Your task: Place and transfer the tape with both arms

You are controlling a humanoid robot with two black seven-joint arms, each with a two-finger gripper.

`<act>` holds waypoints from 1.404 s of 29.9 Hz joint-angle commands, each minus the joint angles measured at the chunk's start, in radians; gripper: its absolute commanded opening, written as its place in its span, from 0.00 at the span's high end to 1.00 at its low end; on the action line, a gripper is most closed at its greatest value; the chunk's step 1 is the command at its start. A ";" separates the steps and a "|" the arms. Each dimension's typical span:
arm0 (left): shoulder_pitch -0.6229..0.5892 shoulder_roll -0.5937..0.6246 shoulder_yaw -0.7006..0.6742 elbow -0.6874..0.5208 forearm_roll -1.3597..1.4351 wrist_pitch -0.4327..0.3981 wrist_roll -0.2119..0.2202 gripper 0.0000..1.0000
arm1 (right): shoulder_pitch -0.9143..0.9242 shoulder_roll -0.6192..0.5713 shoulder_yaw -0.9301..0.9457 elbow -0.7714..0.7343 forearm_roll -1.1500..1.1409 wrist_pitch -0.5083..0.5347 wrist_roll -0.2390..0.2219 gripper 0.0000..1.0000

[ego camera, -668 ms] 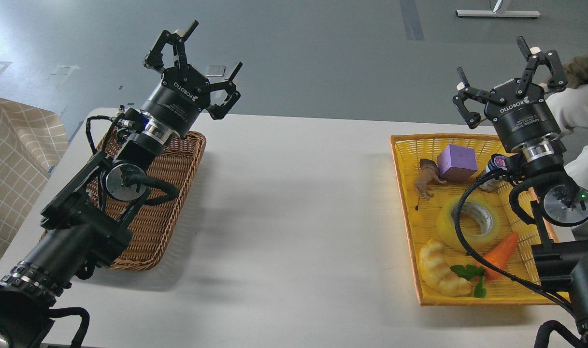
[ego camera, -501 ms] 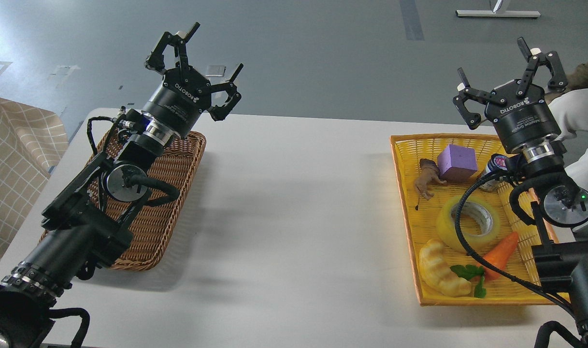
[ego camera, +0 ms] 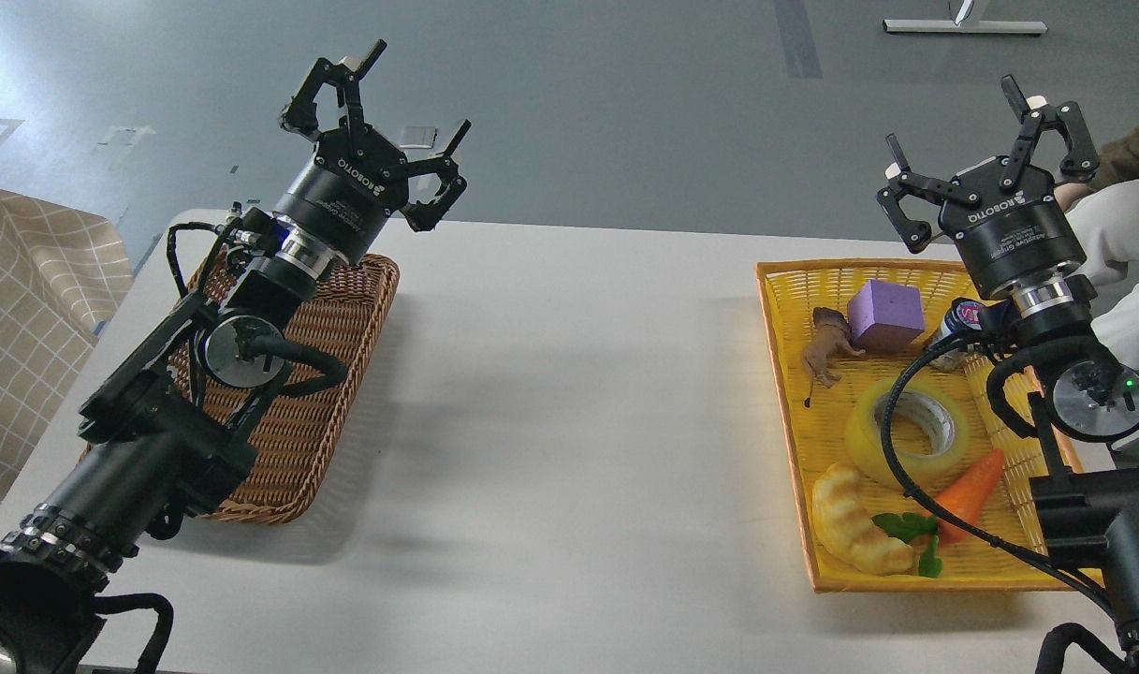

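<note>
A wicker basket (ego camera: 335,374) sits at the table's (ego camera: 569,421) left edge; a tray (ego camera: 784,374) at the right edge holds the tape (ego camera: 868,432), with a croissant toy (ego camera: 850,529) nearer the front.

below and behind the right gripper (ego camera: 985,140), the tape (ego camera: 904,432) is hemmed in — purple block (ego camera: 885,315) beyond, carrot (ego camera: 970,487) and croissant (ego camera: 854,520) nearer, black cable (ego camera: 892,449) draped across it. white table (ego camera: 569,393) between both baskets — bare.

Grey floor (ego camera: 625,103) with glare at left, white table (ego camera: 569,393), checked beige cloth (ego camera: 26,309) beside it
</note>
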 commanded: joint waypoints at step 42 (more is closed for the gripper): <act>-0.002 -0.002 0.000 -0.002 -0.002 0.000 -0.004 0.02 | -0.008 0.000 0.000 0.011 0.000 0.000 0.000 0.00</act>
